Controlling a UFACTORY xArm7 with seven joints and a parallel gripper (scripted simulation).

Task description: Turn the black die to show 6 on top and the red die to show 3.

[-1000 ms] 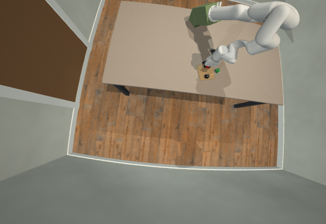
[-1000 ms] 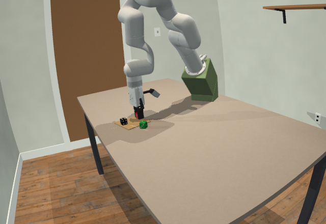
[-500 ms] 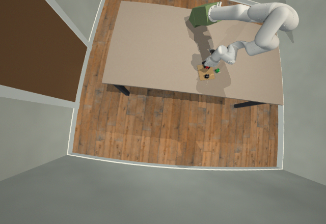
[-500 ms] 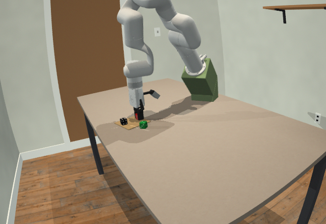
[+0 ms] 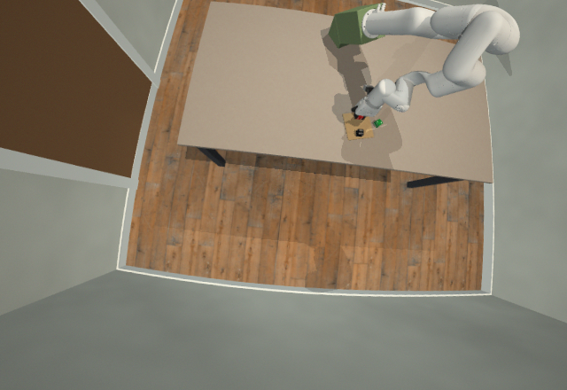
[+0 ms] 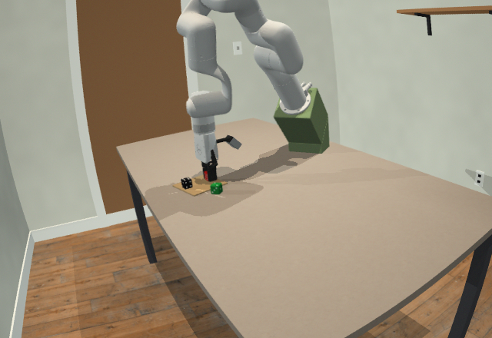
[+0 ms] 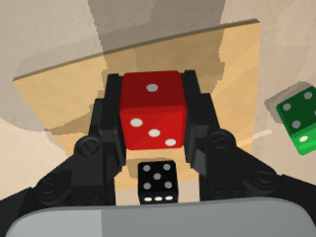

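Observation:
My gripper points down, shut on the red die. The die is level, low over the back part of the tan mat; whether it touches the mat I cannot tell. Its top face shows 3, the side toward the wrist camera shows 1. The black die sits flat on the mat near the front. One side shows 5; its top shows a row of three pips, the rest hidden by the gripper body in the wrist view.
The green die lies on the table close beside the mat, at the right in the wrist view, with 4 on one side. The green robot base stands at the back.

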